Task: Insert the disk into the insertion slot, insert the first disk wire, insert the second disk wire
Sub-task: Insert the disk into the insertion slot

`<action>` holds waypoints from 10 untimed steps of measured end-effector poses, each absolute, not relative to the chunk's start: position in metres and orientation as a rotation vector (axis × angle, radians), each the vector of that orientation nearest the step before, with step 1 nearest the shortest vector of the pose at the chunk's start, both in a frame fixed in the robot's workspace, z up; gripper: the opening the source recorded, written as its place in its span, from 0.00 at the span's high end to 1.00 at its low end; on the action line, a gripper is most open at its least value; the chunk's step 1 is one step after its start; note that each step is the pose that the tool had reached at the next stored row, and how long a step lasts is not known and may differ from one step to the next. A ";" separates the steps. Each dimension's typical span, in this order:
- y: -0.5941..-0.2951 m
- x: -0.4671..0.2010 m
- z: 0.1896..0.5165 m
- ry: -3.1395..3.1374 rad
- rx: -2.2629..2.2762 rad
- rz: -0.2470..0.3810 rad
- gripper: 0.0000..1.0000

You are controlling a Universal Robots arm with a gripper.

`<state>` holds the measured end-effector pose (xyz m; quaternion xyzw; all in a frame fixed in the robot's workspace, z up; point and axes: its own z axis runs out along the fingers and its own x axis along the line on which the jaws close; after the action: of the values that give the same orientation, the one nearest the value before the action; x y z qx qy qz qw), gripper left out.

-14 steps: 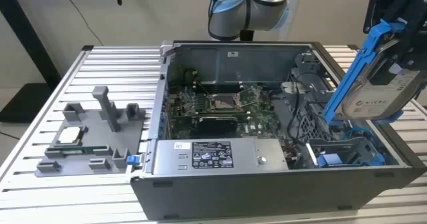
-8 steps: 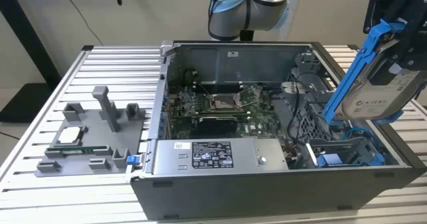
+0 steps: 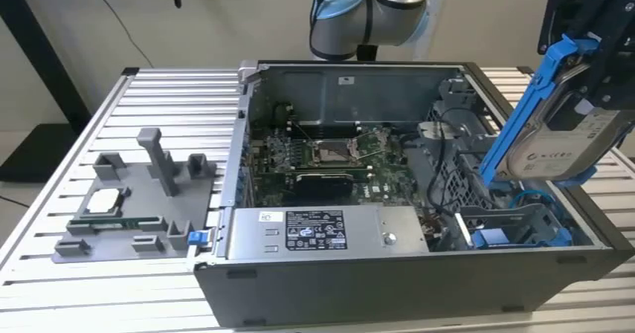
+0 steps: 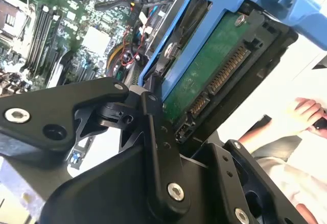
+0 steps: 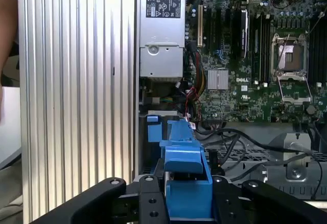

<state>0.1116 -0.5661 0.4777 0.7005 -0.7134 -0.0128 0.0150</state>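
The flat silver-grey hard disk (image 3: 555,143) in its bright blue plastic carrier hangs tilted above the open grey computer case (image 3: 397,288), pinched between the closed-in fingers of the black tool (image 5: 186,203). Below it is the narrow grey sheet-metal insertion slot (image 3: 511,221) with blue tabs. Black cables (image 3: 433,171) and a perforated grey cage (image 3: 459,188) are just beside the slot, and a labelled grey power-supply box (image 3: 317,233) lies towards the exterior view's left

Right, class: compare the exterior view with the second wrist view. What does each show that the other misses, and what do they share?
Exterior view: the grey fixture plate on the slatted table, the power-supply box, the white label on the disk. Second wrist view: the disk's green circuit board and a person's hand. Both: the disk in its blue carrier, gripped by the robot's hand, and the motherboard.
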 end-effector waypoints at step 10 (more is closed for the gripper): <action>-0.567 0.112 0.470 -2.217 2.177 -0.047 1.00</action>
<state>0.1116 -0.5666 0.4700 0.7005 -0.7133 -0.0150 0.0170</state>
